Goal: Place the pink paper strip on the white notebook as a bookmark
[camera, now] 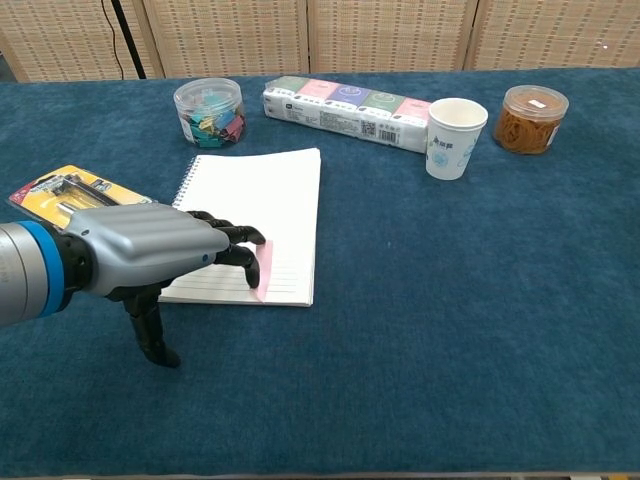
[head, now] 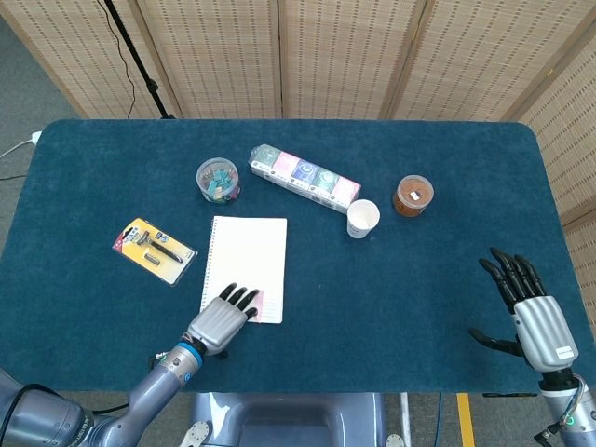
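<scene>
The white spiral notebook point(head: 249, 261) point(camera: 264, 197) lies flat on the blue table, left of centre. A pink paper strip point(camera: 266, 267) point(head: 260, 303) rests on its lined page near the near right corner. My left hand point(head: 221, 322) point(camera: 140, 255) hovers over the notebook's near edge with fingers spread, the fingertips point(camera: 244, 253) just beside the strip; nothing is gripped. Far off at the table's near right corner, my right hand point(head: 528, 312) is open with fingers apart and holds nothing.
Behind the notebook stand a clear tub of clips point(head: 217, 180), a long box of coloured packs point(head: 304, 177), a paper cup point(head: 362, 219) and a jar of rubber bands point(head: 413, 196). A yellow blister pack point(head: 154, 250) lies left of the notebook.
</scene>
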`<control>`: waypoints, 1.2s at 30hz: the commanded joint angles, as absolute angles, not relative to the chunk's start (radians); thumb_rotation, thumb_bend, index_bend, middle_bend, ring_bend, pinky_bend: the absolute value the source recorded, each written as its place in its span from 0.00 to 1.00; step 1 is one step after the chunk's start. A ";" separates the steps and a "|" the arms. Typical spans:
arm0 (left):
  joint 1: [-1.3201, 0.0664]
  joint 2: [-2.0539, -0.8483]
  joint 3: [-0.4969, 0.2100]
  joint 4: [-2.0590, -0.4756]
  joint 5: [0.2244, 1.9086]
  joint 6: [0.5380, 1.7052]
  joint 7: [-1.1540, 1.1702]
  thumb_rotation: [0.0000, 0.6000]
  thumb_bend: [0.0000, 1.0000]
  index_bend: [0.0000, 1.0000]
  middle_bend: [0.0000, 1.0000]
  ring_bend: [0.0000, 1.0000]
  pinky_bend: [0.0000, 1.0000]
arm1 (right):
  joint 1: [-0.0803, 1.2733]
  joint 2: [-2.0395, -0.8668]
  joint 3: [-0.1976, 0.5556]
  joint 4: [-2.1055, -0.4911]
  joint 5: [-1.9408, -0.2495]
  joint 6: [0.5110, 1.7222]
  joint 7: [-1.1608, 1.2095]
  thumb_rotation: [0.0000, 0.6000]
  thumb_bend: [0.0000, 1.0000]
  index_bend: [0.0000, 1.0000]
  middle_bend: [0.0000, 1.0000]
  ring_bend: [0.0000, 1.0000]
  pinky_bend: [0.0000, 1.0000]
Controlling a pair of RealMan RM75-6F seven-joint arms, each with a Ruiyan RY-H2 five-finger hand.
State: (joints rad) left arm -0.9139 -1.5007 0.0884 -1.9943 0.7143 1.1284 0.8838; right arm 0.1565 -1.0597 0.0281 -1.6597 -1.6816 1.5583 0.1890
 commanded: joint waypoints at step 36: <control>-0.913 -1.512 0.100 -2.003 0.722 1.121 0.898 1.00 0.00 0.23 0.00 0.00 0.00 | 0.149 -1.052 0.030 -1.667 -1.696 1.562 0.199 1.00 0.04 0.09 0.00 0.00 0.00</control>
State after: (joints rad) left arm -0.9126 -1.5117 0.1005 -2.0031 0.7227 1.1219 0.8990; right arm 0.1491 -1.0519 0.0297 -1.6671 -1.6962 1.5623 0.1993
